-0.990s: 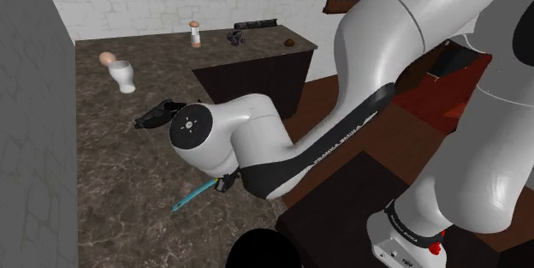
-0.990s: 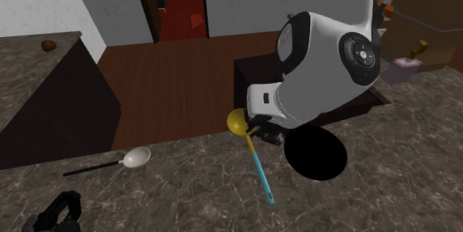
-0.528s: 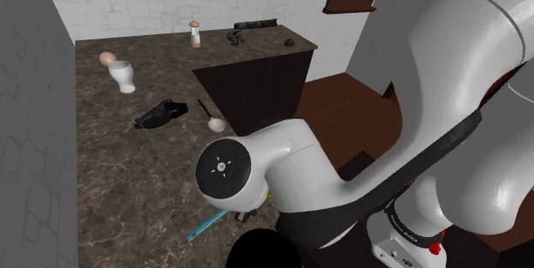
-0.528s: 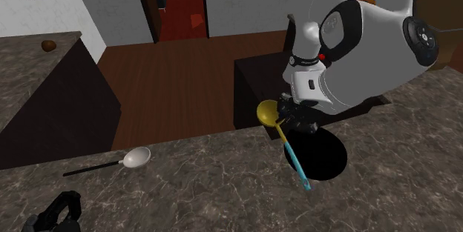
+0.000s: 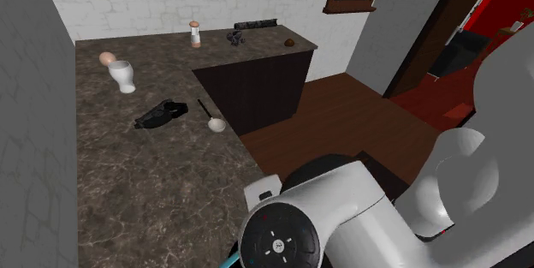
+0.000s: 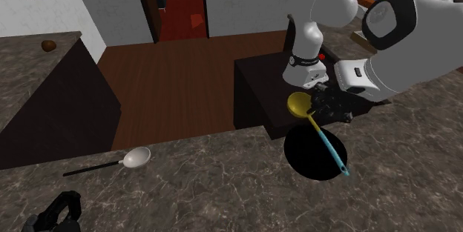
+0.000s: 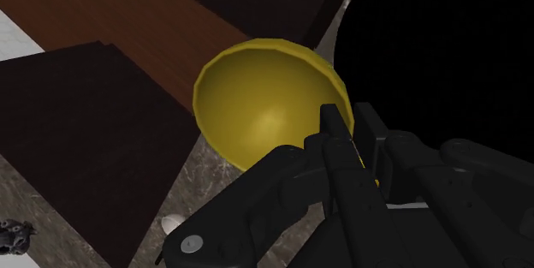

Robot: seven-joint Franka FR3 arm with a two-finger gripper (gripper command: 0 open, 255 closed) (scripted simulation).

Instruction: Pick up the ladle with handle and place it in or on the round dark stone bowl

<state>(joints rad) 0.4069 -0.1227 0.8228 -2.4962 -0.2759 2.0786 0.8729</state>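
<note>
The ladle has a yellow cup [image 6: 299,105] and a teal handle [image 6: 332,151]. My black gripper [image 6: 324,109] is shut on the handle just behind the cup and holds the ladle in the air. It hangs tilted over the round dark bowl [image 6: 304,158] on the stone counter, the handle slanting down across the bowl's opening. In the wrist view the fingers [image 7: 335,142] clasp the handle right behind the yellow cup [image 7: 261,104], with the dark bowl [image 7: 436,52] beyond. In the shoulder view the teal handle tip [image 5: 229,262] peeks out beside the arm.
A white spoon [image 6: 136,157] with a dark handle lies near the counter's edge, a black object [image 5: 161,113] beside it. A white cup [image 5: 124,76], an egg and a small mill [image 5: 195,33] stand at the back. A dark cabinet [image 6: 256,90] stands behind the bowl.
The arm has carried the ladle toward the second exterior view's right, from beside the bowl to above it. The grip on the handle has stayed the same.
</note>
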